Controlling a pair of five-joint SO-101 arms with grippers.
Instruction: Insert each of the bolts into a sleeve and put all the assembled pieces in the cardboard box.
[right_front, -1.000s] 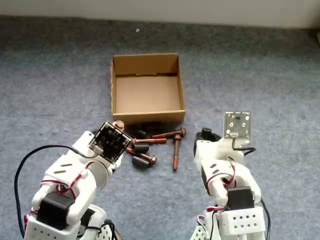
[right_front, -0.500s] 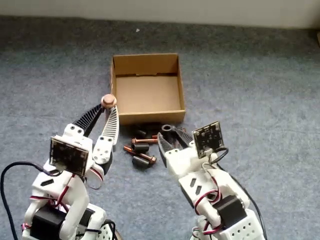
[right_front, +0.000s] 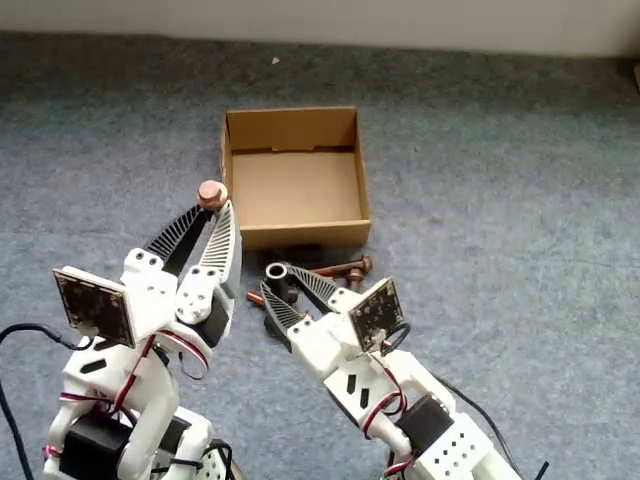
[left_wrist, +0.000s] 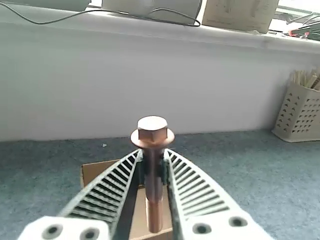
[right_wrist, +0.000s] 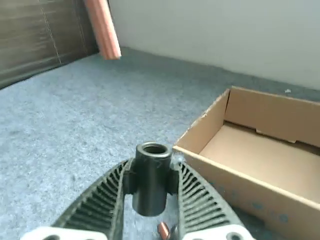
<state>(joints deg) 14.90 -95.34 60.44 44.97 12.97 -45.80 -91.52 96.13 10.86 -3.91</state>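
Note:
My left gripper (right_front: 207, 212) (left_wrist: 152, 160) is shut on a copper bolt (left_wrist: 152, 165) held upright, its hex head (right_front: 210, 193) up, just left of the cardboard box (right_front: 292, 178). My right gripper (right_front: 280, 288) (right_wrist: 151, 175) is shut on a black sleeve (right_wrist: 150, 176) (right_front: 277, 272), bore facing up, in front of the box's near wall. The bolt's lower shank (right_wrist: 102, 28) shows in the right wrist view, above and apart from the sleeve. Loose copper bolts (right_front: 340, 268) and black sleeves (right_front: 283, 297) lie on the carpet between box and arms.
The box (right_wrist: 265, 150) is open-topped with nothing inside, its near wall close to both grippers. Grey carpet (right_front: 500, 200) spreads to the right and left of the box. A white wall (left_wrist: 150, 80) rises behind, with a basket (left_wrist: 300, 112) at its far right.
The left gripper lifted the bolt almost straight up. The right arm swung left and now holds a sleeve upright over the pile, closer to the bolt.

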